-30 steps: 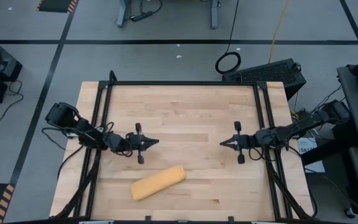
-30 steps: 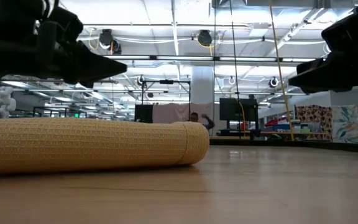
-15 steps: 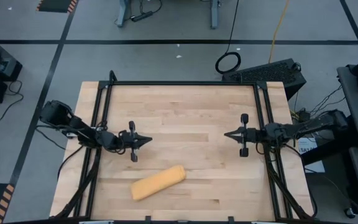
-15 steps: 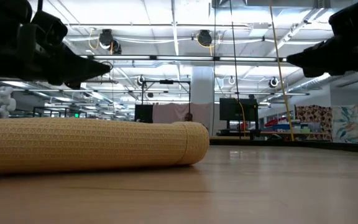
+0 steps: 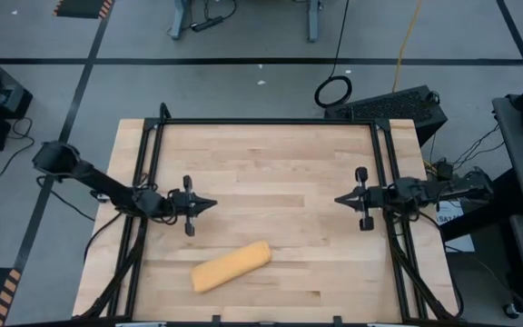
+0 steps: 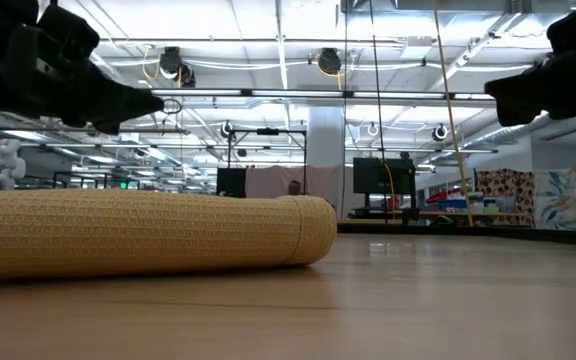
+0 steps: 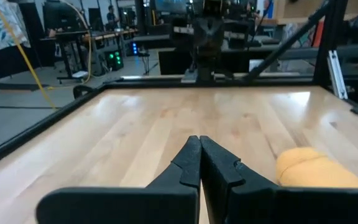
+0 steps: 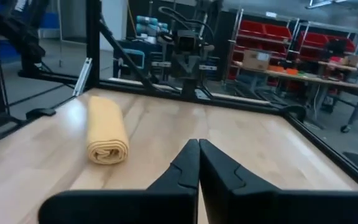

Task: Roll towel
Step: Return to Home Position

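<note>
- Looking straight down in the high view: the towel (image 5: 231,266) lies as a tight mustard-yellow roll, slanted, near the lower edge of the table (image 5: 271,154). The left gripper (image 5: 212,205) and right gripper (image 5: 337,200) hover well apart from it, tips facing each other.
- Low view: the roll's ribbed weave fills the left side.
- Left wrist view: fingers pressed together, holding nothing, with the roll ahead on bare wood.
- Right wrist view: fingers closed tight and empty. The roll's spiral end shows, with the black frame rails (image 8: 92,43) behind.

Bright, even light from ceiling lamps (image 6: 330,62) leaves a pale sheen on the wooden tabletop (image 7: 135,130).
</note>
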Controlling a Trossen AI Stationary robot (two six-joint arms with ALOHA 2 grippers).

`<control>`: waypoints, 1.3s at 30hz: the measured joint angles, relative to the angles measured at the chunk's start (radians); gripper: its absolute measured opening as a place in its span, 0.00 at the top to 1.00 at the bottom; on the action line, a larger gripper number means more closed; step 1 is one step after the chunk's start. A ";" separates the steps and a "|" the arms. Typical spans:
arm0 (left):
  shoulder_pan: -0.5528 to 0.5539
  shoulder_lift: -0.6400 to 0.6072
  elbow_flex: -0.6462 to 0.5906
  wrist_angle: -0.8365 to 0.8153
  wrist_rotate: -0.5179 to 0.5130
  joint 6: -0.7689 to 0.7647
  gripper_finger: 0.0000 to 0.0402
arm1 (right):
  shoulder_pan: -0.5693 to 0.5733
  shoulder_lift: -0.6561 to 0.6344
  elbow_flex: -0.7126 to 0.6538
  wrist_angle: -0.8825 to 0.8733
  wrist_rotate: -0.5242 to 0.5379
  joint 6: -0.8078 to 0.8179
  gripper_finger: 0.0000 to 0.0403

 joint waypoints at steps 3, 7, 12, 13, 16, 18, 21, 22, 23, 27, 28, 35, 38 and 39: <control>-0.002 -0.078 0.000 -0.075 -0.003 0.000 0.99 | 0.000 -0.012 0.000 -0.005 -0.007 -0.010 1.00; -0.005 -0.183 0.000 -0.206 -0.006 -0.001 0.99 | -0.006 -0.017 0.000 -0.004 -0.002 -0.052 1.00; -0.008 -0.319 0.000 -0.338 -0.006 -0.002 0.99 | -0.036 -0.019 0.000 0.007 0.066 -0.061 1.00; -0.010 -0.346 0.000 -0.365 -0.006 -0.002 0.99 | -0.041 -0.019 0.000 0.008 0.070 -0.061 1.00; -0.021 -0.429 0.000 -0.458 -0.006 -0.002 0.99 | -0.052 -0.022 0.000 0.009 0.070 -0.061 1.00; -0.031 -0.484 0.000 -0.521 -0.007 -0.004 0.99 | -0.057 -0.022 0.000 0.008 0.071 -0.061 1.00; -0.047 -0.568 0.000 -0.616 -0.007 -0.023 0.99 | -0.064 -0.022 0.000 0.008 0.071 -0.059 1.00; -0.053 -0.595 0.000 -0.644 -0.007 -0.028 0.99 | -0.065 -0.022 0.000 0.008 0.071 -0.054 1.00; -0.058 -0.619 0.000 -0.671 -0.007 -0.029 0.99 | -0.065 -0.022 0.000 0.008 0.071 -0.048 1.00; -0.081 -0.707 0.000 -0.756 -0.008 -0.028 0.99 | -0.065 -0.022 0.000 0.008 0.069 -0.029 1.00; -0.085 -0.726 0.000 -0.775 -0.012 -0.028 0.99 | -0.065 -0.022 0.000 0.008 0.064 -0.027 1.00; -0.093 -0.855 0.000 -0.888 -0.029 0.032 0.99 | -0.064 -0.021 0.000 0.003 0.041 0.008 1.00; -0.093 -0.918 0.000 -0.928 -0.030 0.062 0.99 | -0.064 -0.021 0.000 0.003 0.042 0.025 1.00; -0.092 -0.940 0.000 -0.940 -0.030 0.073 0.99 | -0.064 -0.021 0.000 0.003 0.041 0.025 1.00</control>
